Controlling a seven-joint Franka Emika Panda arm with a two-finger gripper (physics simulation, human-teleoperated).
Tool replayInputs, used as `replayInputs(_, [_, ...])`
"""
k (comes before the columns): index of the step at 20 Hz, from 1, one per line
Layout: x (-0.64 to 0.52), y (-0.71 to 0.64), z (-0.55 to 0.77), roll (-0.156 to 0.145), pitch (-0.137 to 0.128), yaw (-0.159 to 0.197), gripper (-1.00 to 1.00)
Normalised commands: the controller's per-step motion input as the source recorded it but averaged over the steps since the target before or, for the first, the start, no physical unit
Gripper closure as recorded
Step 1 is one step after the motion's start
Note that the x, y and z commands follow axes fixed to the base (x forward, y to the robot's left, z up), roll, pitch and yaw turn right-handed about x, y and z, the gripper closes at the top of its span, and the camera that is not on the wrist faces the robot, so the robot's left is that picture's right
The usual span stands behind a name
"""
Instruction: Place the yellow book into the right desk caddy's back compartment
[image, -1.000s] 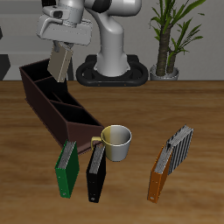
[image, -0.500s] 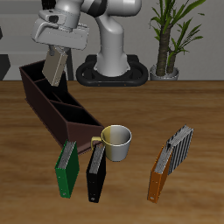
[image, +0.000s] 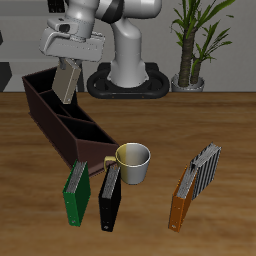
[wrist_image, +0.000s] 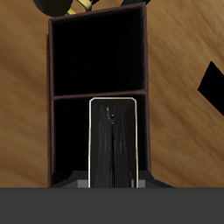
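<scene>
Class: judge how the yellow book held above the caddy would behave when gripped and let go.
The yellow book hangs unbent from the gripper, so probably stiff. Thin, so likely light. Dropped on edge into the right desk caddy, it may lean.

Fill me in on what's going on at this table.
The robot arm's tool holds the yellow book upright above the back compartment of the right desk caddy. The book's lower edge hangs about at the compartment's rim; it is not yet released. Nearer the table's front edge stand a green book, a black book, a mug, an orange-brown book and a grey striped book, all untouched.
</scene>
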Motion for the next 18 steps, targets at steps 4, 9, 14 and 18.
replayInputs(4, [0.10,0.02,-0.12,0.009,0.022,-0.008,1.00])
replayInputs(9, [0.02,0.01,-0.16,0.010,0.029,-0.002,1.00])
replayInputs(14, [0.04,0.04,-0.14,0.008,0.017,-0.006,1.00])
replayInputs(18, [0.00,-0.04,-0.16,-0.001,0.024,-0.022,1.00])
